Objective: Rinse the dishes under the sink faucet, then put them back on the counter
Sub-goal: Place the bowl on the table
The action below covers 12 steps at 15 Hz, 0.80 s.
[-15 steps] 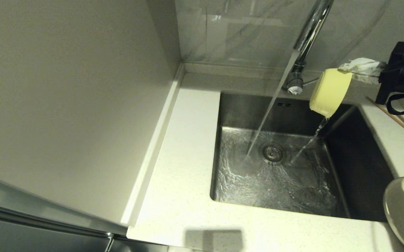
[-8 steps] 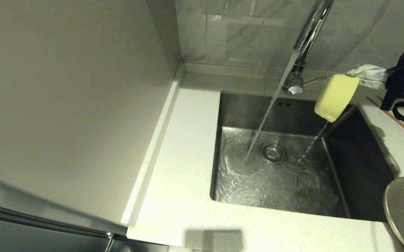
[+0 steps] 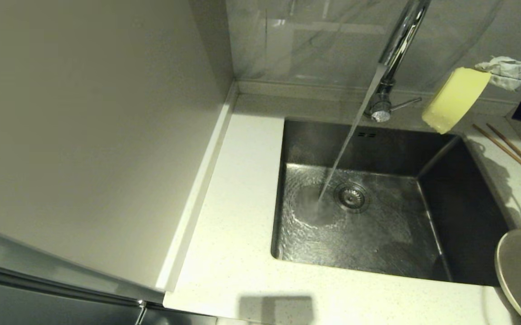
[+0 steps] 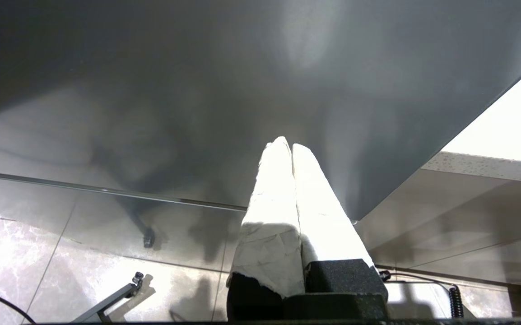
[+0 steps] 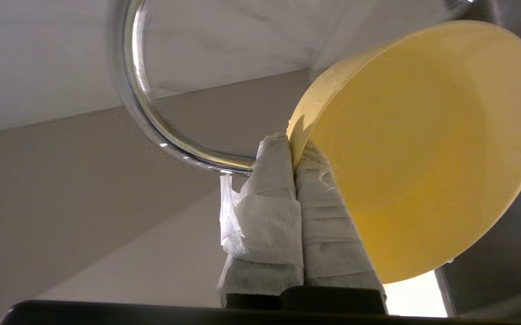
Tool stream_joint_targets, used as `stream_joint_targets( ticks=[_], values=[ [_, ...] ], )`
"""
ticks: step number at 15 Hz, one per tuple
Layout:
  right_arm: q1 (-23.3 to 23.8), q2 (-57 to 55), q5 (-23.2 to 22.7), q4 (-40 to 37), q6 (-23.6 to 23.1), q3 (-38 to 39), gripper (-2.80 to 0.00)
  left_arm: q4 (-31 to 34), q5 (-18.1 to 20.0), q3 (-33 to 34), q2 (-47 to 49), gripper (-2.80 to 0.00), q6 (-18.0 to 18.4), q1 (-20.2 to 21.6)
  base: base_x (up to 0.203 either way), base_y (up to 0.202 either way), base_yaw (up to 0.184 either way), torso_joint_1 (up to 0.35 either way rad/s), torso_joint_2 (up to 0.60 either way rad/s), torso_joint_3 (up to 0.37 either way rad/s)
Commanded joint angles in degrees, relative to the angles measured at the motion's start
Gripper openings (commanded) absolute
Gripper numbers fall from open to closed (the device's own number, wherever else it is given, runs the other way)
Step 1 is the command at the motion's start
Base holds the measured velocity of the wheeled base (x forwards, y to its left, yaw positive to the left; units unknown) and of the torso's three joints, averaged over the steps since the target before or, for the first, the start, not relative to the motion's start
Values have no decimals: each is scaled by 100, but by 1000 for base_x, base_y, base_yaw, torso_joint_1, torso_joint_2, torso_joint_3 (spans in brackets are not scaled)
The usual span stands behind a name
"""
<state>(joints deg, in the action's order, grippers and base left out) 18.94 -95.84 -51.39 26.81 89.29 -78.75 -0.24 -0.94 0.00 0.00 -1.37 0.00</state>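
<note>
Since the water had stopped pouring from the yellow bowl [image 3: 455, 99], the right gripper [image 5: 293, 155], pinched tight on its rim, had carried it up past the sink [image 3: 463, 216] corner toward the counter [image 3: 504, 180]; rinsing looked done.

Head view overhead sink [image 3: 450, 194]; right wrist close, sharing bowl [image 3: 455, 100].

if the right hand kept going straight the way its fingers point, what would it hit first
Probably the tall chrome gooseneck faucet: beyond the right hand, shut on the pale-yellow round bowl, its curved neck crosses; depth is unclear.
</note>
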Motion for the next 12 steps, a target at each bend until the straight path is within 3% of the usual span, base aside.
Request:
stream_joint_targets(
  ticks=[1, 3, 5, 9, 12],
  values=[
    [86, -49, -35, 246, 198, -374, -280, -2, -3, 0, -9, -280, -4, 0, 0, 0, 0, 0, 0, 0],
    [123, -44, -72, 322, 390, -367, -280, -2, -3, 0, -9, -280, -4, 0, 0, 0, 0, 0, 0, 0],
    [138, 30, -182, 487, 343, 184, -280, -2, -3, 0, -9, -280, -4, 0, 0, 0, 0, 0, 0, 0],
    [254, 120, -375, 831, 325, -238, -280, -2, -3, 0, -9, -280, -4, 0, 0, 0, 0, 0, 0, 0],
    [298, 233, -635, 1143, 176, 542, -280, -2, -3, 0, -9, -280, -4, 0, 0, 0, 0, 0, 0, 0]
  ],
)
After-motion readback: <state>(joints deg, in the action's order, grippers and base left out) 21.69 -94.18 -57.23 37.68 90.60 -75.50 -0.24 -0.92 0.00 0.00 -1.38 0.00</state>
